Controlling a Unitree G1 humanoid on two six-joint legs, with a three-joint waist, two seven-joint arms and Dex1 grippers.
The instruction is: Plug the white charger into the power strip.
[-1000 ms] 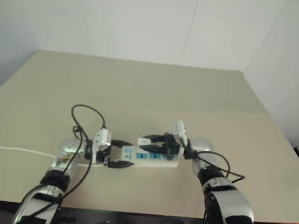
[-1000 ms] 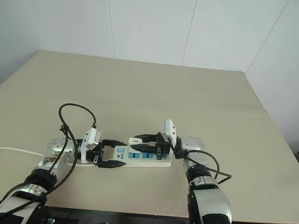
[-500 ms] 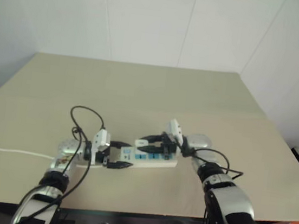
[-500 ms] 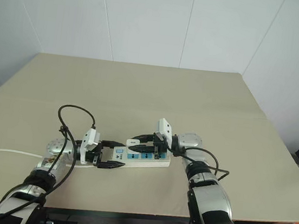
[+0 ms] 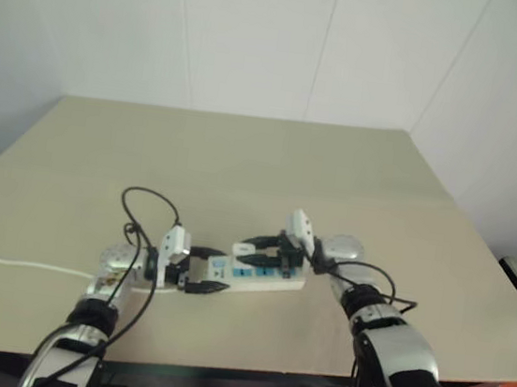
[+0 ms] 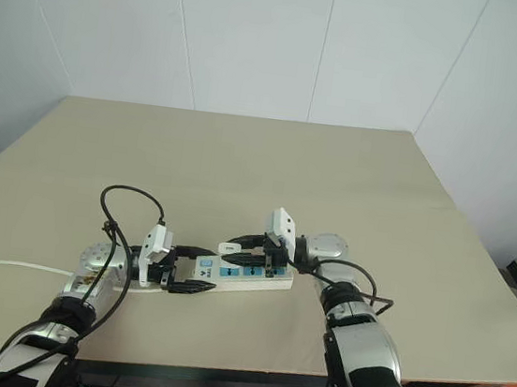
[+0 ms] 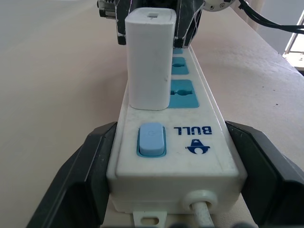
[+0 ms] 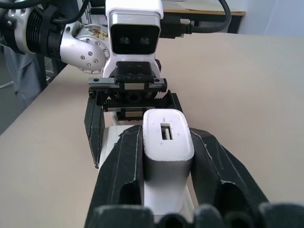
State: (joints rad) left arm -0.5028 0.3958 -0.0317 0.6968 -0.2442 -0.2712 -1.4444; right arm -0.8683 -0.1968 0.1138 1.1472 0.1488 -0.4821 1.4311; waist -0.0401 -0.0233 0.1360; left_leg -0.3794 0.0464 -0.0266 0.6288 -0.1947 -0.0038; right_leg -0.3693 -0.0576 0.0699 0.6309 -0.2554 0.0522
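BULL-branded long white plastic power strip (image 7: 190,142) | my left gripper (image 7: 171,166) clamps its switch end | small white rectangular charger (image 7: 149,57) seated upright | right gripper (image 8: 166,156) fingers flank charger, grip unclear

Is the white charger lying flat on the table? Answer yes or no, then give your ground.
No: the white charger stands upright on the power strip, seated at a socket beside the blue switch.

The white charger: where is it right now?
In the left wrist view the white charger stands upright on the power strip, just beyond its blue switch, between the right hand's fingers.
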